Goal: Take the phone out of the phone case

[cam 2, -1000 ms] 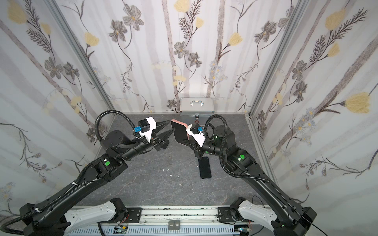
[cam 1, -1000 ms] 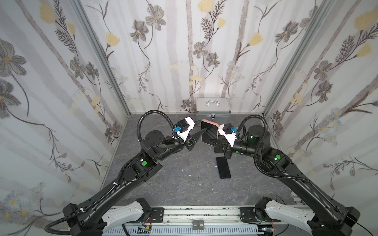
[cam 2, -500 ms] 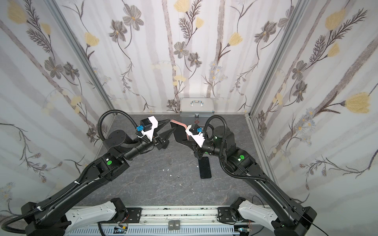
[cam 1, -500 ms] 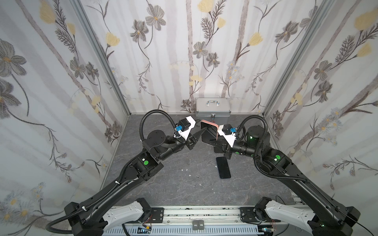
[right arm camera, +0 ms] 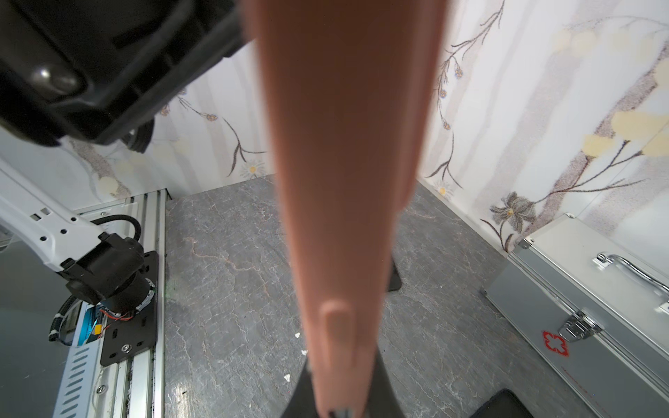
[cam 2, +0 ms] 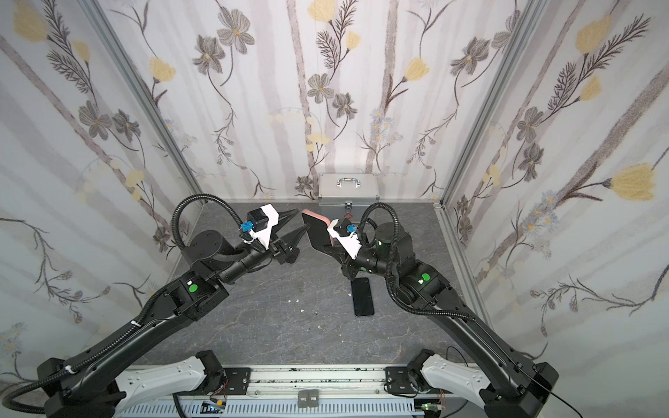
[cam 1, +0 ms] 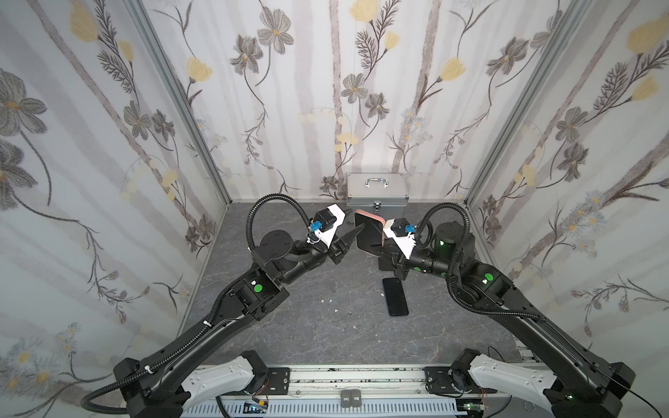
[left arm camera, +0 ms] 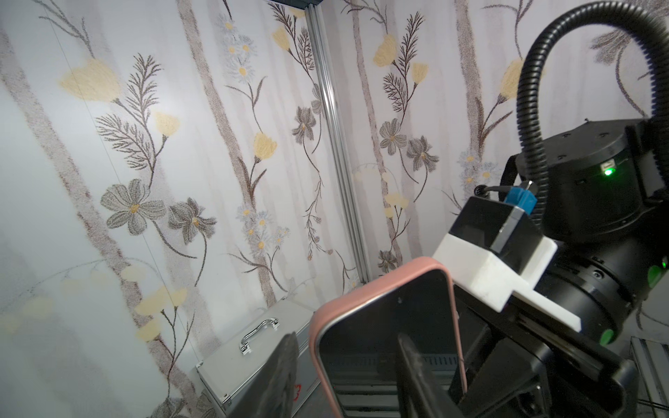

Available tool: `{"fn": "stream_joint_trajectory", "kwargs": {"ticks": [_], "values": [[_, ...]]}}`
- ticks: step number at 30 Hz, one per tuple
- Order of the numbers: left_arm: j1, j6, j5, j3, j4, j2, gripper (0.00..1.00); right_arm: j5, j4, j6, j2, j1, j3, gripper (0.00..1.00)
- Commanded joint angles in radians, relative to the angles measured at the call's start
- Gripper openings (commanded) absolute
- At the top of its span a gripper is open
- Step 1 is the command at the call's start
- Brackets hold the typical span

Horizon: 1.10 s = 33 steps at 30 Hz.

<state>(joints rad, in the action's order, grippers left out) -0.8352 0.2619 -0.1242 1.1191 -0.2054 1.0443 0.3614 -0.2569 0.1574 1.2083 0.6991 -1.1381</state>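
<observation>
My right gripper [cam 1: 380, 249] [cam 2: 327, 249] [right arm camera: 340, 410] is shut on the lower end of the pink phone case [cam 1: 369, 231] [cam 2: 318, 231] [left arm camera: 383, 343] [right arm camera: 344, 181], holding it upright above the table. The case's dark glossy face is turned toward my left gripper [cam 1: 353, 221] [cam 2: 302, 219] [left arm camera: 345, 340]. I cannot tell if anything sits in the case. The left gripper is open beside the case, with both fingers on the side of its dark face. A black phone [cam 1: 395, 296] [cam 2: 363, 297] lies flat on the table below the right gripper.
A silver metal box [cam 1: 376, 193] [cam 2: 348, 191] [left arm camera: 253, 347] [right arm camera: 593, 311] with a handle stands against the back wall just behind the case. Patterned walls enclose three sides. The rail [cam 1: 347, 376] runs along the front edge. Small white crumbs [cam 1: 327, 300] dot the grey table.
The left gripper's jaws have widened a little and its wrist has shifted slightly by the case. The right gripper and the case have shifted slightly to the left; the phone on the table has stayed put.
</observation>
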Motion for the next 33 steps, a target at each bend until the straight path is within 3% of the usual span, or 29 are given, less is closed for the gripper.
{"fn": "stream_joint_trajectory", "kwargs": {"ticks": [1,15,33], "values": [[0.000,0.011,0.015,0.000,-0.025,-0.003,0.46,-0.041,0.084,-0.025,0.001,0.000,-0.003,0.00],[-0.001,0.013,-0.010,-0.002,-0.024,0.022,0.42,0.026,0.067,-0.012,0.006,0.003,-0.006,0.00],[0.000,0.017,0.003,-0.008,-0.024,0.014,0.46,0.069,0.017,0.029,0.034,0.027,-0.034,0.00]]}}
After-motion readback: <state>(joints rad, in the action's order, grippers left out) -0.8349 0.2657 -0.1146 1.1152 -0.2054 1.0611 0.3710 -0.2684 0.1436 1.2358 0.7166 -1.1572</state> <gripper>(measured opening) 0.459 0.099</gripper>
